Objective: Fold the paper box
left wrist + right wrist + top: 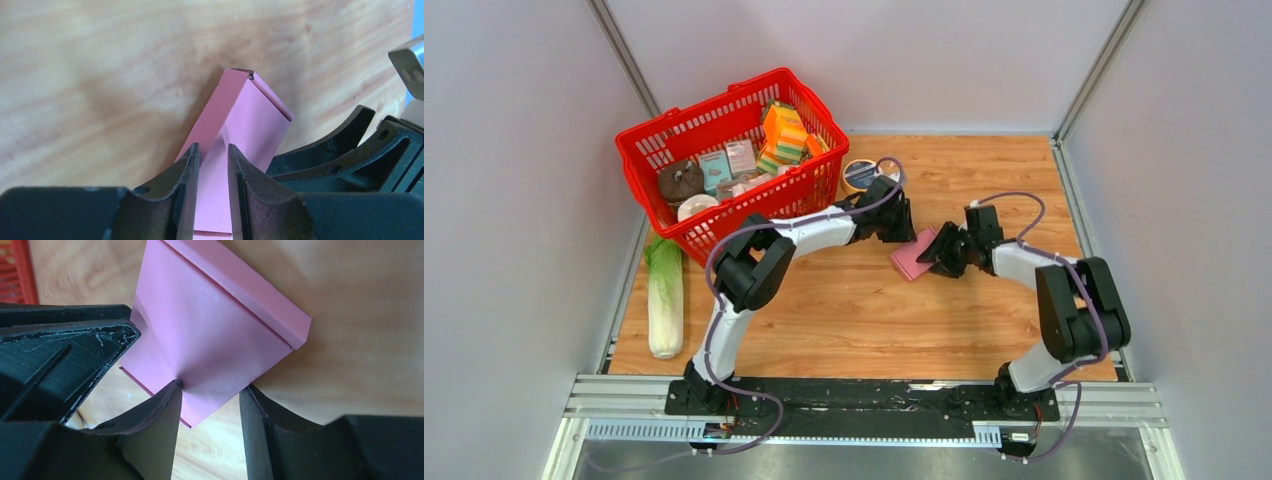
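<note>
The paper box (912,257) is a slim pink box lying mid-table between both grippers. My left gripper (902,232) reaches it from the upper left. In the left wrist view its jaws (212,146) stand narrowly apart, pinching the box (245,110) at its near end, and the card is creased there. My right gripper (934,255) comes from the right. In the right wrist view it (212,385) is open. Its left fingertip (172,390) presses a dimple into the box face (210,325), and a box corner lies between the fingers.
A red basket (714,108) holding striped packs (784,135) and small cartons stands at the back left. A cabbage (664,295) lies along the left edge. A round tin (861,173) sits behind the left gripper. Walls close in the table.
</note>
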`<move>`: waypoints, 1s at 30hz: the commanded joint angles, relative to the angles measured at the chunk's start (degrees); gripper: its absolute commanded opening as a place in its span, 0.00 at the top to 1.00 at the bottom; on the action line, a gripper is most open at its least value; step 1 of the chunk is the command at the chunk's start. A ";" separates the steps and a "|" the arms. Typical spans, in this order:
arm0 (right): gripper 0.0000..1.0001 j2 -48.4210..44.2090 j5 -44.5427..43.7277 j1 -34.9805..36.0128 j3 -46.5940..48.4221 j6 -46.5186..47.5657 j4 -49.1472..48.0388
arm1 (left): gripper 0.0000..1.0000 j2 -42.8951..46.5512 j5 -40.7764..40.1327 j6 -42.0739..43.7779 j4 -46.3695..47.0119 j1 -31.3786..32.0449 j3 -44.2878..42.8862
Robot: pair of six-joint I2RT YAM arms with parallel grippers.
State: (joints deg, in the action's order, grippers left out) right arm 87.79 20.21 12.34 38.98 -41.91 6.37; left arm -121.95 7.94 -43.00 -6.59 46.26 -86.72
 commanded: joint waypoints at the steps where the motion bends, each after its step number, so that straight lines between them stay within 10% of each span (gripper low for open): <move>1: 0.51 8.17 -2.28 -3.19 9.60 3.76 -4.80 | 0.66 -5.30 7.78 0.55 -3.95 -0.73 -13.26; 18: 0.40 35.86 0.97 -9.08 49.42 13.69 13.91 | 0.64 -25.18 9.28 1.77 -8.88 -6.09 -45.98; 30: 0.46 45.18 8.44 -9.70 65.49 13.52 12.78 | 0.59 -7.97 2.69 18.04 -17.67 -5.57 -31.18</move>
State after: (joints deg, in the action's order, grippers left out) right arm 129.78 26.37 2.37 97.41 -28.21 21.28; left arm -140.90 11.57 -31.73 -20.62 39.35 -124.84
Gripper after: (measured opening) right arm 0.550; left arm 0.404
